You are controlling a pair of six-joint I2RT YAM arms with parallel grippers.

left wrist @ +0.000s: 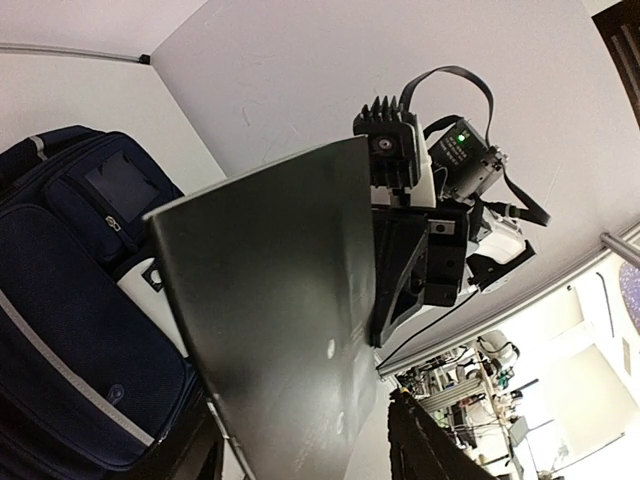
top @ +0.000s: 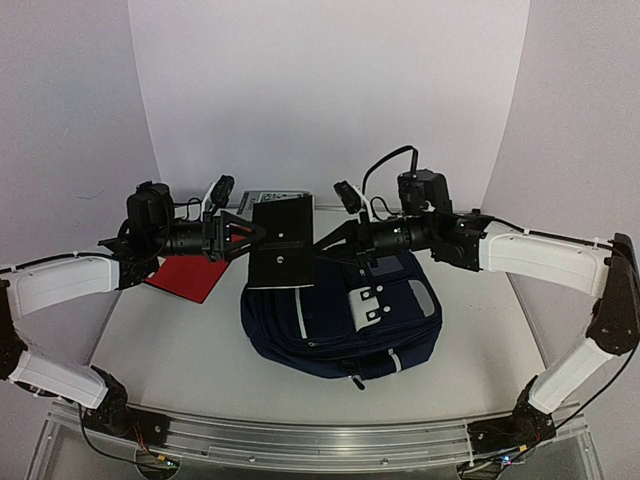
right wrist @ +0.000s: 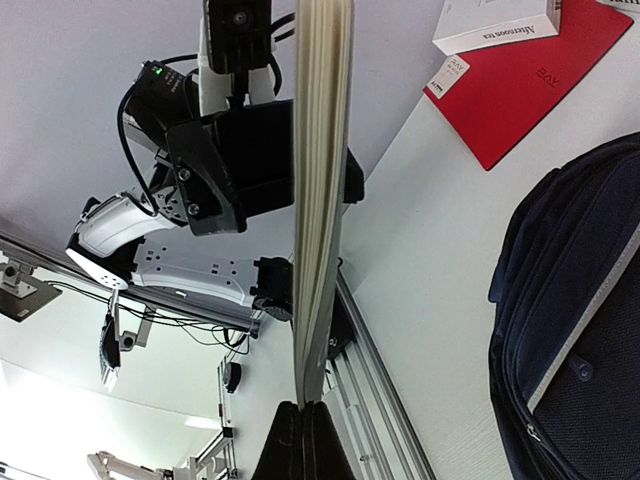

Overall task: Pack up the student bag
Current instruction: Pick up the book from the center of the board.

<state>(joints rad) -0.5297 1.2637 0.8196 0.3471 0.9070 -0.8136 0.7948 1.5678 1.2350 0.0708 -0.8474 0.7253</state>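
Note:
A black notebook (top: 282, 243) hangs in the air above the student bag (top: 340, 318), a navy backpack with a light grey flap lying on the table. My right gripper (top: 325, 245) is shut on the notebook's right edge; in the right wrist view its fingertips (right wrist: 308, 418) pinch the cream page edge (right wrist: 320, 200). My left gripper (top: 240, 235) straddles the opposite edge. In the left wrist view the notebook cover (left wrist: 280, 310) lies between the left gripper's fingers (left wrist: 440, 450), with a gap showing on one side. The student bag (left wrist: 70, 300) sits below it.
A red book (top: 185, 275) lies on the table to the left of the bag, also seen as the red book (right wrist: 530, 80) from the right wrist. A white box (right wrist: 495, 25) rests on its far end. The table's front rail (top: 300, 440) runs along the near edge.

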